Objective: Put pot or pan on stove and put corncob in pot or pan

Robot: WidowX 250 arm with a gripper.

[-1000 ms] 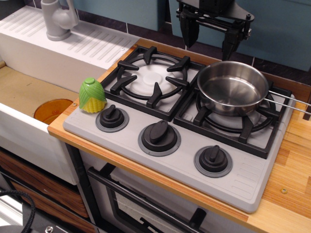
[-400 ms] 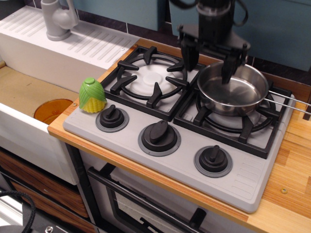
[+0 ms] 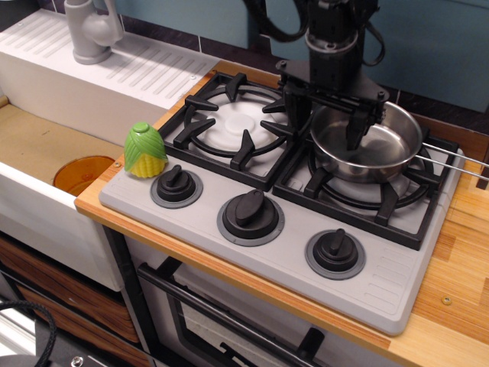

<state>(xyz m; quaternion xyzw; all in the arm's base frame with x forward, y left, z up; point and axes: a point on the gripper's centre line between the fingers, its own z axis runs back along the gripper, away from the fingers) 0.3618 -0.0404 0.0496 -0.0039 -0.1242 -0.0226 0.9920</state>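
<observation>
Observation.image, the only view, showed that the gripper [image 3: 327, 122] had dropped over the last second from high above the back wall to the pan's [image 3: 368, 138] left rim. Its fingers [image 3: 357, 126] were spread wide, one outside the rim at about nine o'clock and the other inside the bowl, so they straddled the wall without visibly pinching it. The pan already sat on the right burner of the stove [image 3: 298, 214], its wire handle pointing to three o'clock over the wooden counter [image 3: 458, 267]. That suggested a grasp to shift or square the pan, though the first half of the task looked largely done.

The corncob [image 3: 145, 151] stood upright at the stove's front left corner, about eight o'clock from the pan and well apart from it, just beside the left knob [image 3: 176, 184]. The left burner grate [image 3: 233, 122] lay between them and would need clearing on the carry. The sink [image 3: 53, 153] and tap [image 3: 90, 30] sat further left, out of the path.
</observation>
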